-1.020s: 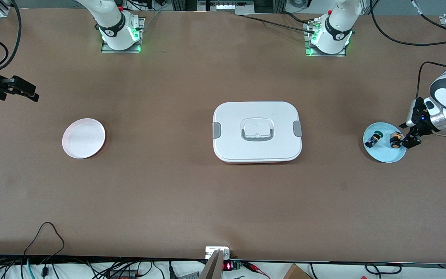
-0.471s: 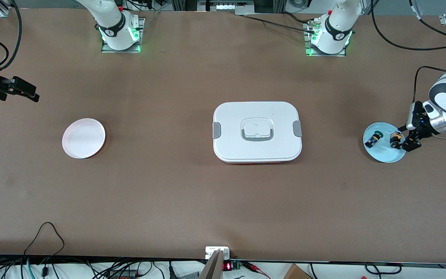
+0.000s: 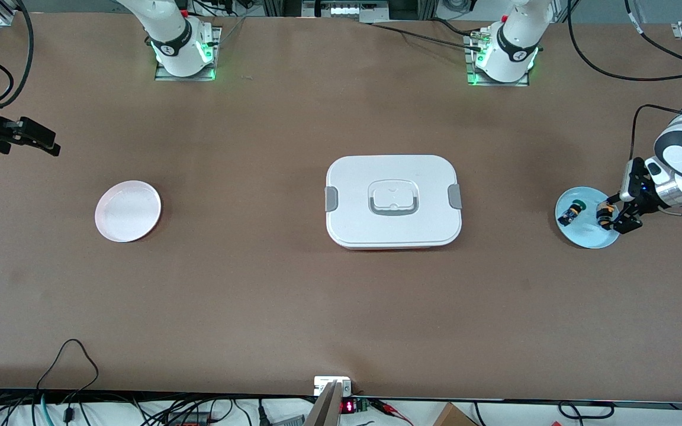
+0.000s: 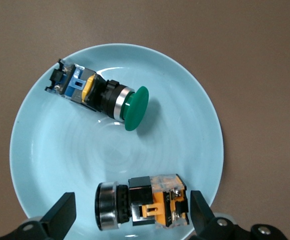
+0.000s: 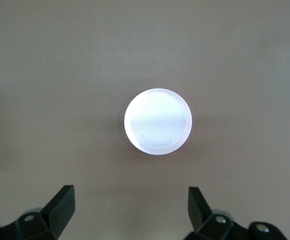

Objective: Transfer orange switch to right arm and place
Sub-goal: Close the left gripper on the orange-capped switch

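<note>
I see the orange switch (image 4: pixel 142 205) lying on the blue plate (image 4: pixel 44 165) beside the green switch (image 4: pixel 97 95), at the left arm's end. My left gripper (image 4: pixel 129 212) straddles it, fingers apart. Right gripper (image 5: pixel 129 210) waits spread above the white plate (image 5: pixel 158 121). A lidded white box (image 3: pixel 393 201) sits mid-table.

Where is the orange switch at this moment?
The orange switch lies on its side on the light blue plate at the left arm's end of the table, beside the green switch, between the open fingers of the left gripper.
</note>
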Robot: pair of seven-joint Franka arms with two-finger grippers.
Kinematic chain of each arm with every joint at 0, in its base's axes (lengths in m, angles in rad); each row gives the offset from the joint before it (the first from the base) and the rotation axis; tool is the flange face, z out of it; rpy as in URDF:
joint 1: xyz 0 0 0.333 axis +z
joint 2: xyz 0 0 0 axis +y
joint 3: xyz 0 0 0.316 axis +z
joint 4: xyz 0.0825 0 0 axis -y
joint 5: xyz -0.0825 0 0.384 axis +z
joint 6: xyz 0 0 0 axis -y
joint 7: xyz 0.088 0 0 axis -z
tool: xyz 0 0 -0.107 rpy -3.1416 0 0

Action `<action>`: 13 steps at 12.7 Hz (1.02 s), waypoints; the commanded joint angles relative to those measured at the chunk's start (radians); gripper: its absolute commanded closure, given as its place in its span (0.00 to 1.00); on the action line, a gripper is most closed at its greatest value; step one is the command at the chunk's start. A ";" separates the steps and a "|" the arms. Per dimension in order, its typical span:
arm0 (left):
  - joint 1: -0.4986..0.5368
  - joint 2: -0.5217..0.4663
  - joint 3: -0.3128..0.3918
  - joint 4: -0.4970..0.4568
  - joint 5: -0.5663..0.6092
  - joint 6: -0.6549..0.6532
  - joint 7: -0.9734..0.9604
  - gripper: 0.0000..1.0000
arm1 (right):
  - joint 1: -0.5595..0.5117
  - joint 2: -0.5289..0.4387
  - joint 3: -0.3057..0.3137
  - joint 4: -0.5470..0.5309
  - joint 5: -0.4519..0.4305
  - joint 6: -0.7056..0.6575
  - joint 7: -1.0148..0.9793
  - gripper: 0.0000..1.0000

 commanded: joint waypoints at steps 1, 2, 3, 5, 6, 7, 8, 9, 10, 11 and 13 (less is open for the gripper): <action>0.003 0.032 -0.003 0.036 -0.057 -0.003 0.126 0.00 | -0.007 0.004 0.004 0.012 -0.003 -0.007 -0.003 0.00; 0.003 0.032 -0.003 0.036 -0.057 -0.003 0.126 0.00 | -0.007 0.004 0.004 0.012 -0.003 -0.005 -0.005 0.00; 0.003 0.032 -0.003 0.036 -0.057 -0.003 0.127 0.00 | -0.007 0.005 0.004 0.014 -0.002 -0.004 -0.006 0.00; 0.003 0.032 -0.003 0.038 -0.057 -0.003 0.138 0.00 | -0.007 0.010 0.003 0.012 -0.002 -0.008 -0.006 0.00; 0.001 0.034 -0.003 0.038 -0.057 -0.003 0.147 0.00 | -0.006 0.013 0.004 0.012 -0.003 -0.008 -0.006 0.00; 0.001 0.034 -0.003 0.038 -0.057 -0.003 0.147 0.00 | -0.006 0.013 0.004 0.012 -0.003 -0.008 -0.005 0.00; 0.001 0.040 -0.003 0.038 -0.057 -0.003 0.149 0.03 | -0.006 0.011 0.004 0.012 -0.003 -0.010 -0.005 0.00; 0.000 0.043 -0.003 0.044 -0.055 -0.003 0.158 0.08 | -0.006 0.013 0.004 0.012 -0.003 -0.011 -0.005 0.00; -0.002 0.050 -0.003 0.045 -0.057 -0.003 0.178 0.15 | -0.006 0.011 0.004 0.012 -0.003 -0.011 -0.005 0.00; -0.002 0.054 -0.003 0.050 -0.057 -0.003 0.181 0.20 | -0.006 0.013 0.004 0.012 -0.003 -0.011 -0.005 0.00; -0.002 0.058 -0.003 0.056 -0.058 -0.003 0.181 0.39 | -0.006 0.013 0.004 0.012 -0.003 -0.011 -0.005 0.00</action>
